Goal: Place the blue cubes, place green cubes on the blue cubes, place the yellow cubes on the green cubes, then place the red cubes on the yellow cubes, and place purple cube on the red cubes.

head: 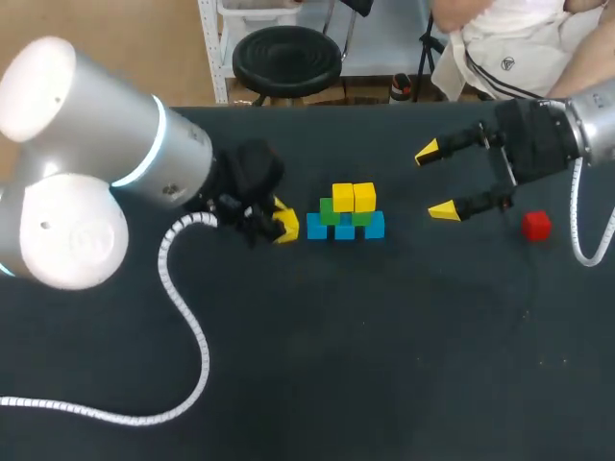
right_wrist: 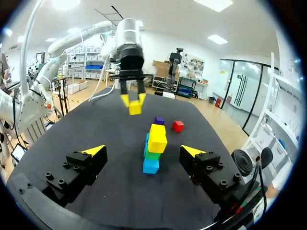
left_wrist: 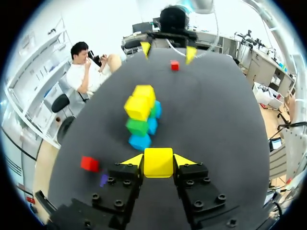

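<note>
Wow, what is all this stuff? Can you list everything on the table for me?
blue cubes: three, blue, a row at the table's middle, bottom of the stack.
green cubes: two, green, on the blue cubes.
stacked yellow cubes: two, yellow, on the green cubes.
held yellow cube: one, yellow, beside the stack.
red cubes: two, red, one by the right end effector, one beside the purple cube.
purple cube: one, purple, on the table near the left arm.
table: one, black.
left end effector: shut on the held yellow cube.
right end effector: open, right of the stack.
</note>
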Motion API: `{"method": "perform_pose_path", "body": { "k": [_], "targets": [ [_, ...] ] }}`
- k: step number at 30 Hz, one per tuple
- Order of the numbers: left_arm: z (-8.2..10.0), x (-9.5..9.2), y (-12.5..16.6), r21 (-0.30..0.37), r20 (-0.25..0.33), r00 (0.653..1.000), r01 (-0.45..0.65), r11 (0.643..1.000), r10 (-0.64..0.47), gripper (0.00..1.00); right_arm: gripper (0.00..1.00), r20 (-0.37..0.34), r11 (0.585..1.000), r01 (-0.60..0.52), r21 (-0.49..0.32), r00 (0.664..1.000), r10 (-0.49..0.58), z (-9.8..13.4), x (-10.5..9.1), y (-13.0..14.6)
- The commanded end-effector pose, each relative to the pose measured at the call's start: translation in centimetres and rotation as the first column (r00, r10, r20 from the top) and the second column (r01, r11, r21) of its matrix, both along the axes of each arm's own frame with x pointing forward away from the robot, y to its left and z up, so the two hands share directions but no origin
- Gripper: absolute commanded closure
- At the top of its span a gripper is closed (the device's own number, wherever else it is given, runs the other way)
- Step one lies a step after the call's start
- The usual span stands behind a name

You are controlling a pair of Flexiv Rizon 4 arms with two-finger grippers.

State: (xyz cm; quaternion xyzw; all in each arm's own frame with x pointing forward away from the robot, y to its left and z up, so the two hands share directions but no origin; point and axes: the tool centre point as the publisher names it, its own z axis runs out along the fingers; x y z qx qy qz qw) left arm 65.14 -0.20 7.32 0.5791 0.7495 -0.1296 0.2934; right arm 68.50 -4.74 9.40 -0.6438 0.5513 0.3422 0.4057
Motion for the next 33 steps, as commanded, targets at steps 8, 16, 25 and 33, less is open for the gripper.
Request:
{"method": "perform_pose_path", "body": {
  "k": [8,16,25,33],
  "targets": [
    [1.3,4.8,-0.9,-0.041,-0.093,0.994,0.061,0.997,-0.064,1.00,0.00,0.001,1.000,0.000,0.001,1.000,0.000,0.0,0.0,0.0],
    [1.3,4.4,-1.6,-0.058,-0.134,0.988,0.070,0.996,-0.077,1.00,0.00,0.001,1.000,0.000,0.001,1.000,0.000,0.0,0.0,0.0],
    [0.9,4.2,-2.4,-0.001,-0.108,0.992,0.064,0.998,-0.064,1.00,0.00,0.001,1.000,0.000,0.001,1.000,0.000,0.0,0.0,0.0],
    [0.9,4.2,-2.4,-0.001,-0.108,0.992,0.064,0.998,-0.064,1.00,0.00,0.001,1.000,0.000,0.001,1.000,0.000,0.0,0.0,0.0]
  ]
}}
